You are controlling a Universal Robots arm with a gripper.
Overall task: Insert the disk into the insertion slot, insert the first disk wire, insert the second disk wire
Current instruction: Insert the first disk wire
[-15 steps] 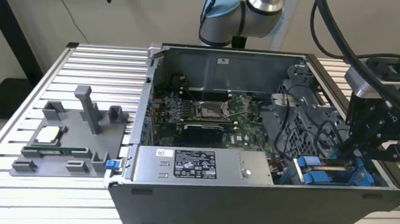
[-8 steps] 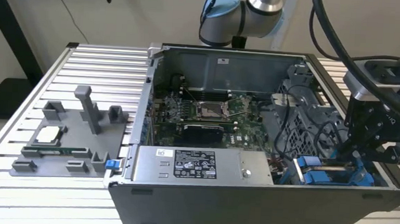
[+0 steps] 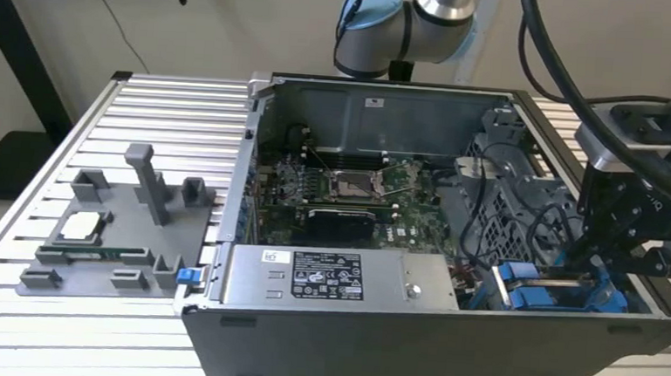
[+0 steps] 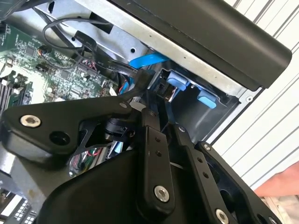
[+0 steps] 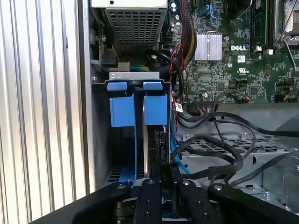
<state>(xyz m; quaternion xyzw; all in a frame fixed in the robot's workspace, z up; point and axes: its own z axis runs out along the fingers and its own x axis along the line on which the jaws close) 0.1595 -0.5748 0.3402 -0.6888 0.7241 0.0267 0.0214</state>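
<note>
My gripper [image 3: 596,278] reaches down into the corner of the open computer case at the exterior view's right. In the first wrist view its fingers [image 5: 149,191] stand close together, shut on the connector at the end of a black cable. The disk stands upright, partly down in the insertion slot [image 5: 122,111], a grey metal bay with two bright blue latch tabs. Those tabs also show in the second wrist view beyond my gripper [image 4: 161,119], where the insertion slot [image 4: 178,83] meets the case wall. Most of the disk's faces are hidden.
Loose black cables [image 5: 219,144] lie right beside the bay, mostly over the bare metal case floor. A grey labelled power-supply box [image 3: 330,279] sits along the case front. A perforated cage [image 5: 135,25] stands past the bay. A grey fixture [image 3: 123,236] with small parts is on the slatted table [image 3: 166,99].
</note>
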